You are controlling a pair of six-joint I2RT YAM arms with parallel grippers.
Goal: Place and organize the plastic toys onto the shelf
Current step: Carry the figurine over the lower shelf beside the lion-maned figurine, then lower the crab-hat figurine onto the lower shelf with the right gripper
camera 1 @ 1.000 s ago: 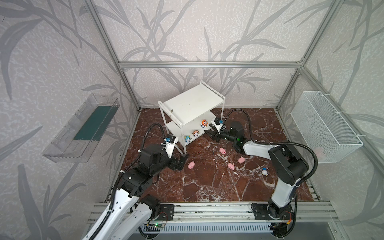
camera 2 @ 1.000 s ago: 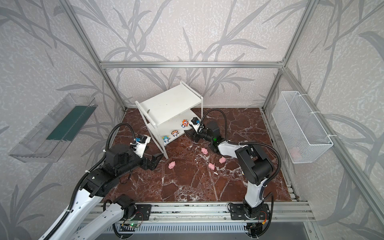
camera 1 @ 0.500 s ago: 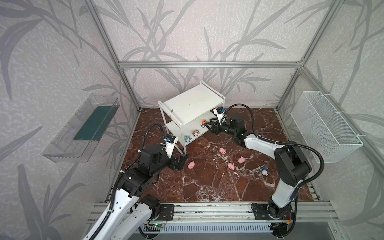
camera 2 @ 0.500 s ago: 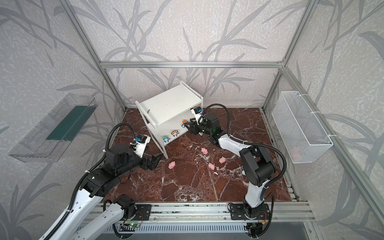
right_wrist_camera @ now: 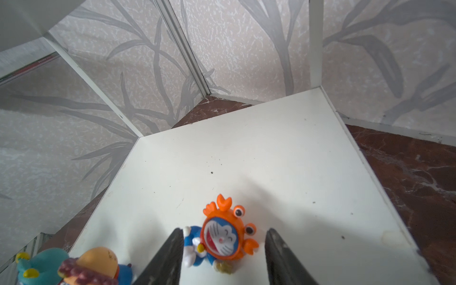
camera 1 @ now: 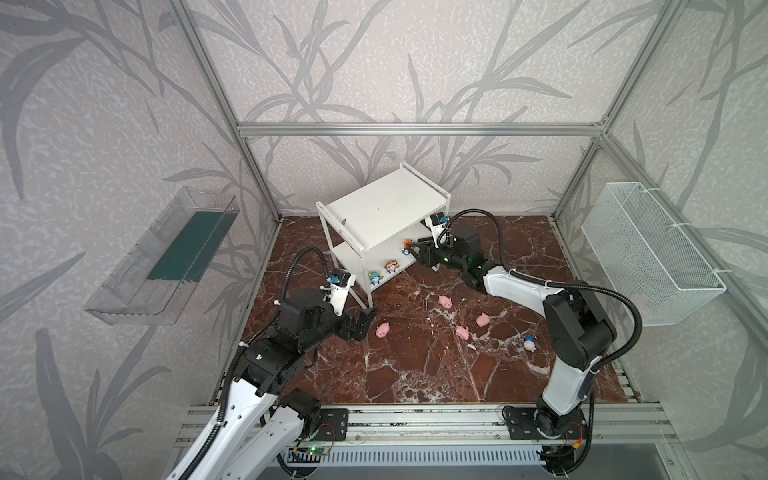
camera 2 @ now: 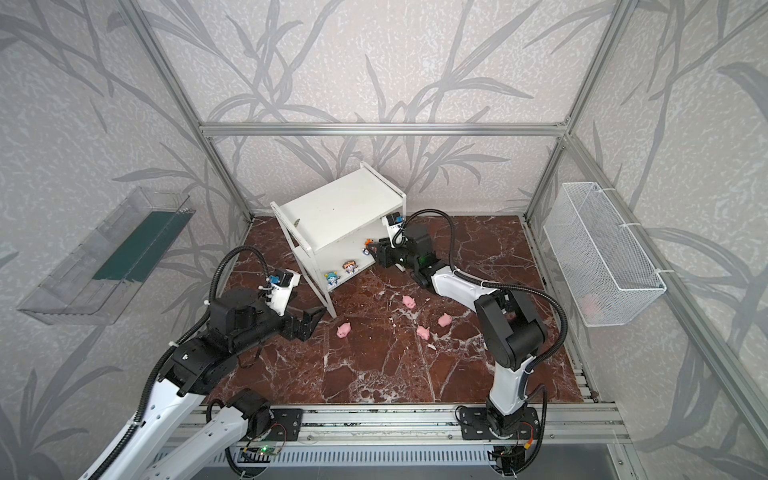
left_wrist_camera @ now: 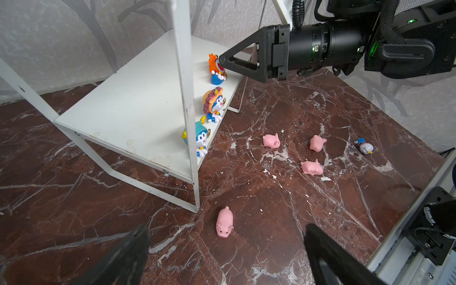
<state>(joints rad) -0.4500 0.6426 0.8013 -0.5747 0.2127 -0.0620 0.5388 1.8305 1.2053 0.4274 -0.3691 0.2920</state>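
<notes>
Right gripper (right_wrist_camera: pixel 223 232) straddles the crab-costume Doraemon figurine (right_wrist_camera: pixel 219 239) on the lower board of the shelf (right_wrist_camera: pixel 271 160), jaws apart, maybe brushing it; my left gripper (left_wrist_camera: pixel 225 237) hangs spread wide.

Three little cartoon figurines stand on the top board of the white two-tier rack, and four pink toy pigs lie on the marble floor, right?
Not the top board: the left wrist view shows the three cartoon figurines on the lower board of the white two-tier rack. The four pink toy pigs do lie on the marble floor.

No text, label or number is readable.
</notes>
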